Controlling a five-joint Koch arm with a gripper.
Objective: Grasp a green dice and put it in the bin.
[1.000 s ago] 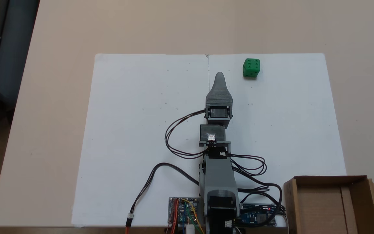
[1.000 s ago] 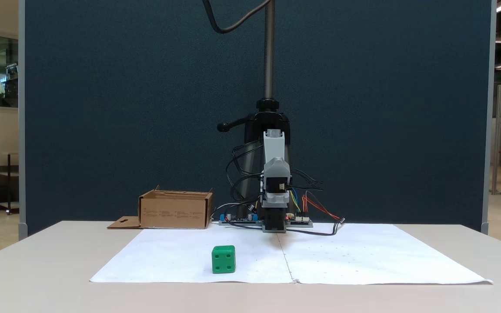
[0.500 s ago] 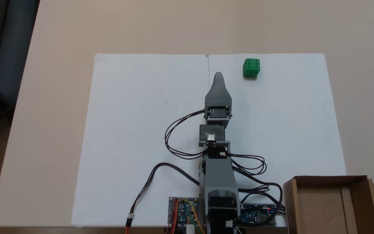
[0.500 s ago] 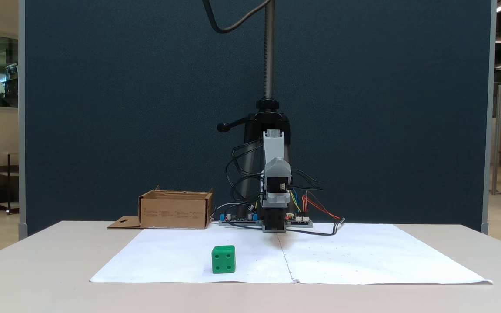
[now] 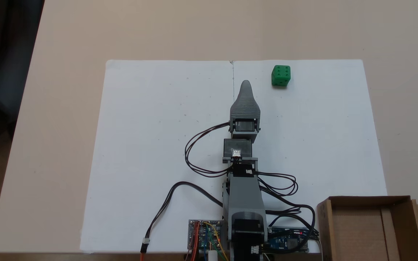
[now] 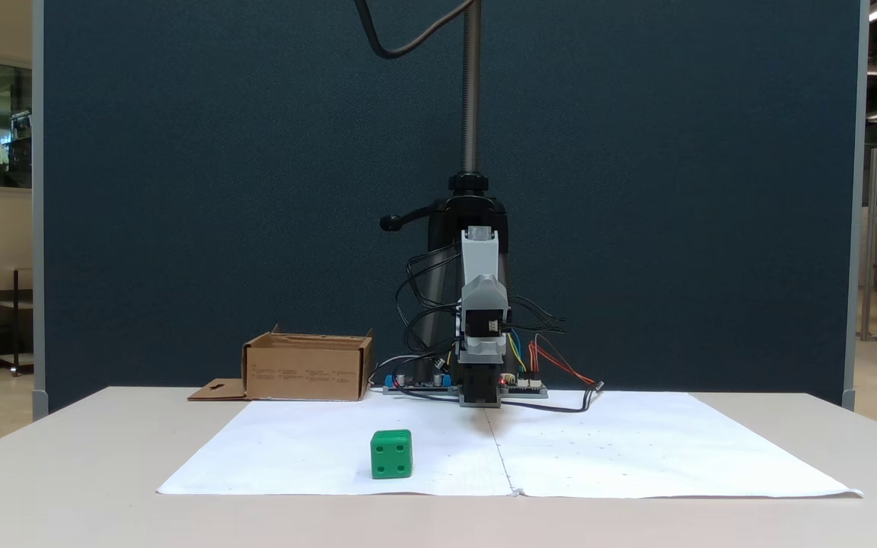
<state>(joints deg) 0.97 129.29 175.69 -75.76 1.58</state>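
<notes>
Right now the small bright green plastic dice (image 5: 281, 75) sits on the white paper, up & to the right of the grey gripper (image 5: 245, 85) in the top-down fixed view, well apart. Gripper holds nothing; can't tell if it's open. Brown cardboard bin (image 5: 370, 232) waits by the arm's base.

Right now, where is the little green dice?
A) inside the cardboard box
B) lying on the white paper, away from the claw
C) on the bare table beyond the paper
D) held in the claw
B: the green dice sits on the white paper, apart from the claw and far from the cardboard box.
</notes>
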